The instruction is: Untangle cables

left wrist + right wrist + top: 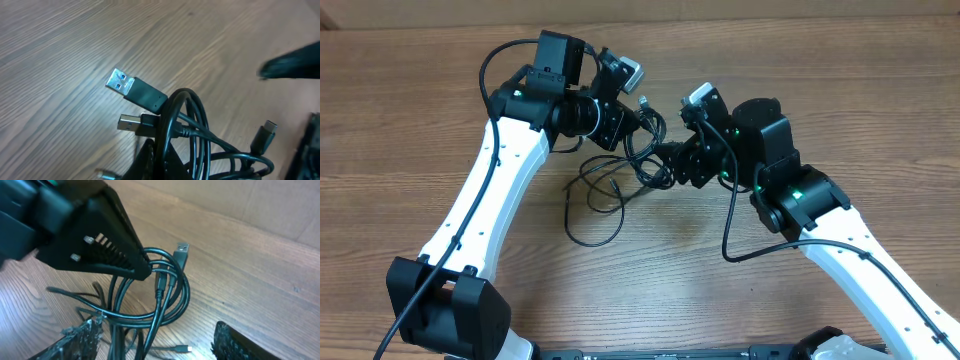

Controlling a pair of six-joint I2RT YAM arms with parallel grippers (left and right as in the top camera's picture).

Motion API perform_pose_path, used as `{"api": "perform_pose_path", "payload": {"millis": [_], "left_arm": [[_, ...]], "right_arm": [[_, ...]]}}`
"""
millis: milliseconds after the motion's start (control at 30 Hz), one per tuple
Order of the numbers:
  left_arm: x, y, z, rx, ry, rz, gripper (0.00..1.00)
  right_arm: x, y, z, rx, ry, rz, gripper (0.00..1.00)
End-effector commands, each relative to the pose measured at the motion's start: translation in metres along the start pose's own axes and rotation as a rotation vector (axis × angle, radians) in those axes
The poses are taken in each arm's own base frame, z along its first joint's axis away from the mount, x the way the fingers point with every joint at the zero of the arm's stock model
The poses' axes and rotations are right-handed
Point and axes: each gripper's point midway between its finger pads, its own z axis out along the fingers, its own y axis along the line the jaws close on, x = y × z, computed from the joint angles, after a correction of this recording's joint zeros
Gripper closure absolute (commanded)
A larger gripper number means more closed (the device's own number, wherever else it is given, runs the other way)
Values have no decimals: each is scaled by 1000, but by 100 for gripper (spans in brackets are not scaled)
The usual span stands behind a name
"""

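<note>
Black cables (610, 185) are hanging in a looped bunch off the left hand (144, 271), which is pinching them above the table (420, 80). Beside them the right hand (159, 336) is gaping wide; it should be taking one outer loop only, pulling gently away.

Thin black cables (167, 120), looped together, tangled.

You see glossy black plastic-sheathed cables (166, 120), a shiny bare-metal plug (120, 82), and your matt, wood-grain table (60, 50).
</note>
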Motion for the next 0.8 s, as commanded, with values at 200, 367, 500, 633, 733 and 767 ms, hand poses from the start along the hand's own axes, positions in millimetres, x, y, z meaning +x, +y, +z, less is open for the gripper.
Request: {"api": "perform_pose_path", "payload": {"millis": [200,367,500,633,733,767], "left_arm": [[-7,-18,0,121,-39,65,96],[-9,-29,-2,183,-55,73,96],[-11,-35,-3,219,-67,95,96],[-10,-33,-3,205,-64,94,96],[-8,-21,-1,136,-43,63,96],[-7,-12,0,86,-32,19,96]], "right_arm": [[4,-17,2,94,36,7,16],[10,-19,7,100,58,15,15],[20,-19,14,87,93,25,25],[24,-19,16,87,107,37,67],[24,-19,16,84,107,37,94],[24,-16,17,66,105,38,96]]}}
